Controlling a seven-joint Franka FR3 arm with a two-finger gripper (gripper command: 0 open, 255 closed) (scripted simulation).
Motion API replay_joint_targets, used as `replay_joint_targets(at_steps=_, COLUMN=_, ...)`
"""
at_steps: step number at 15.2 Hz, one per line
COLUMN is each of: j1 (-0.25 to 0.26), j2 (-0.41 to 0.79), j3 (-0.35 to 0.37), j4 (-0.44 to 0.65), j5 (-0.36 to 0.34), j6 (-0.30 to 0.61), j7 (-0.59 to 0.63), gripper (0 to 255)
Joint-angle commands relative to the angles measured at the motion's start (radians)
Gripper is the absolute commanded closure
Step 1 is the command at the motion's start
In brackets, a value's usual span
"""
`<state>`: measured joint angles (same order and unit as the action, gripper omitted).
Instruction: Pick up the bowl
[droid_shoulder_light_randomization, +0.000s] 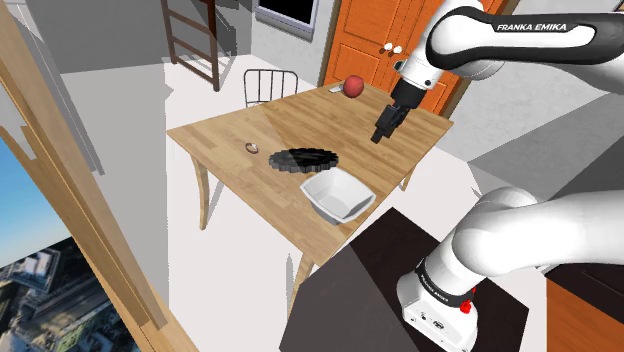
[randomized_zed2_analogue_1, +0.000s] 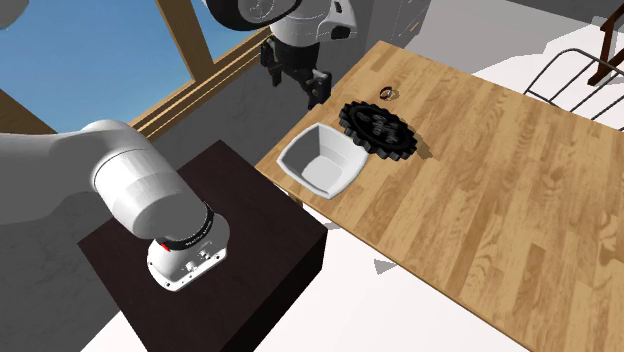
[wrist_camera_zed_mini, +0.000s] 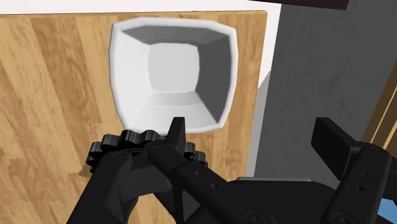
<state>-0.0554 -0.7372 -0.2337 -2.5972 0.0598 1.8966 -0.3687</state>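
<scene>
A white square bowl (droid_shoulder_light_randomization: 335, 193) (randomized_zed2_analogue_1: 320, 160) stands upright and empty near the edge of the wooden table (droid_shoulder_light_randomization: 225, 125) (randomized_zed2_analogue_1: 500, 210) closest to the stand. My black gripper (droid_shoulder_light_randomization: 383, 130) (randomized_zed2_analogue_1: 298, 82) hangs in the air well above the table, open, with nothing between its fingers. In the wrist view the bowl (wrist_camera_zed_mini: 172, 70) lies ahead of the gripper (wrist_camera_zed_mini: 252, 130), just beyond one fingertip (wrist_camera_zed_mini: 177, 125), while the other finger (wrist_camera_zed_mini: 331, 133) is over the floor past the table's edge.
A black gear-shaped dish (droid_shoulder_light_randomization: 303, 159) (randomized_zed2_analogue_1: 380, 128) (wrist_camera_zed_mini: 127, 141) lies right beside the bowl. A small brown ring (droid_shoulder_light_randomization: 252, 148) (randomized_zed2_analogue_1: 388, 92) and a red apple (droid_shoulder_light_randomization: 353, 86) are farther off. A wire chair (droid_shoulder_light_randomization: 268, 85) stands behind the table, and the dark stand (droid_shoulder_light_randomization: 370, 270) is close to the bowl's side.
</scene>
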Motion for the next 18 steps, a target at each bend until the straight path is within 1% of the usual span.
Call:
replay_joint_targets(at_steps=1, j1=-0.007, j2=0.033, j3=-0.039, j4=-0.035, j5=-0.002, j6=0.077, j7=-0.042, gripper=0)
replay_joint_targets(at_steps=4, j1=-0.009, j2=0.106, j3=-0.102, j4=-0.067, j5=0.004, j6=0.189, j7=-0.109, gripper=0)
replay_joint_targets(at_steps=7, j1=0.001, j2=0.197, j3=-0.17, j4=-0.083, j5=0.029, j6=0.302, j7=-0.187, gripper=0)
replay_joint_targets(at_steps=9, j1=0.019, j2=0.268, j3=-0.221, j4=-0.084, j5=0.06, j6=0.375, j7=-0.248, gripper=0)
replay_joint_targets(at_steps=11, j1=0.046, j2=0.346, j3=-0.275, j4=-0.078, j5=0.109, j6=0.443, j7=-0.32, gripper=0)
replay_joint_targets(at_steps=13, j1=0.084, j2=0.431, j3=-0.334, j4=-0.063, j5=0.181, j6=0.504, j7=-0.407, gripper=0)
replay_joint_targets(at_steps=15, j1=0.132, j2=0.526, j3=-0.396, j4=-0.038, j5=0.284, j6=0.552, j7=-0.515, gripper=0)
replay_joint_targets(at_steps=16, j1=0.156, j2=0.578, j3=-0.424, j4=-0.021, j5=0.349, j6=0.569, j7=-0.578, gripper=0)
replay_joint_targets(at_steps=18, j1=0.193, j2=0.692, j3=-0.468, j4=0.021, j5=0.506, j6=0.583, j7=-0.72, gripper=0)
